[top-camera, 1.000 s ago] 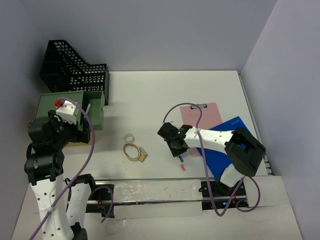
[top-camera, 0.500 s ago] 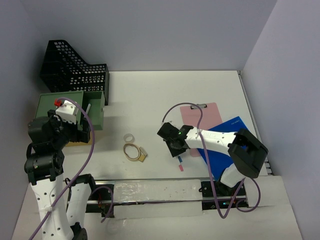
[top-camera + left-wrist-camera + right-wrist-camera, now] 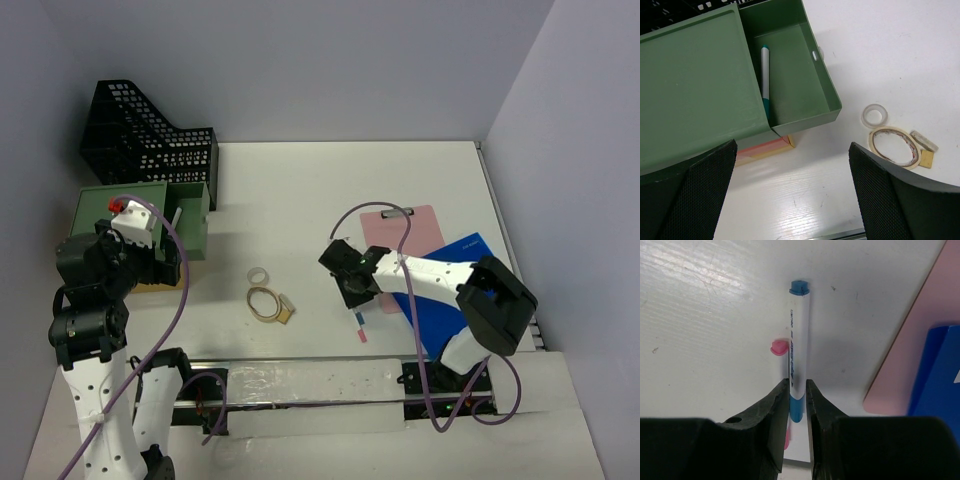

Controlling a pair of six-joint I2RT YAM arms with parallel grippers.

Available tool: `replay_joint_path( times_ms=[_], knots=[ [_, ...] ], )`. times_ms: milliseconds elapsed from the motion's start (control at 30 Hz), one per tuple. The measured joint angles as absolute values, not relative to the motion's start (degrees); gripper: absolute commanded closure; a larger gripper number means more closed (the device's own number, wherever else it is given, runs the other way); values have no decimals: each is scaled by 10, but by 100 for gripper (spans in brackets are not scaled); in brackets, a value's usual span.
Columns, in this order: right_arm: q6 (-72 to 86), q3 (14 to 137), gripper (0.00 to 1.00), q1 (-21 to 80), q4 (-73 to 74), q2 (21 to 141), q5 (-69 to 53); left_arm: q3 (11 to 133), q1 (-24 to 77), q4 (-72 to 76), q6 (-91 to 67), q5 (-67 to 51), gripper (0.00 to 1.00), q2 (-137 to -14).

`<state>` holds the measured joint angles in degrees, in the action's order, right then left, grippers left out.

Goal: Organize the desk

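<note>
Right wrist view: right gripper (image 3: 797, 397) fingers part open around white pen (image 3: 798, 340), blue-capped; barrel print too small to be read. Pink pen (image 3: 778, 347) mostly hidden beneath. Desk (image 3: 300, 190) spread under both arms; pen located toward near edge, right of centre. Left gripper (image 3: 791, 165) spread wide, nothing held, by left edge.

Black mesh rack (image 3: 140, 135), green drawer box (image 3: 695, 80), tape roll (image 3: 888, 130), pink clipboard (image 3: 425, 230), blue folder (image 3: 465, 250), blue-capped white pen (image 3: 797, 350)
</note>
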<state>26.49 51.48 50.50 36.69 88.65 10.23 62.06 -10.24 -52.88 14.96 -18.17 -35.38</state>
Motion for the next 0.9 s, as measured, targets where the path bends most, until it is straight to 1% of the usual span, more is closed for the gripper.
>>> replay_joint_path(
  times_ms=[367,400,467,600,633,667,800,900],
  knots=[
    [261,514,74,502,336,926,94,621,-102,-529,145,-178,1,-354],
    [261,514,76,501,336,927,94,621,-102,-529,144,-178,1,-354],
    [261,514,86,499,336,928,94,621,-102,-528,143,-178,1,-354],
    [264,521,98,485,338,932,95,621,-102,-528,142,-178,1,-354],
    [262,526,100,478,339,936,97,621,-102,-528,142,-177,1,-354],
    [260,532,100,472,342,940,100,621,-102,-527,141,-177,1,-354],
    [241,598,100,457,394,965,124,617,-103,-521,140,-168,1,-354],
    [228,722,100,452,442,980,126,614,-106,-515,134,-155,1,-355]
  ],
)
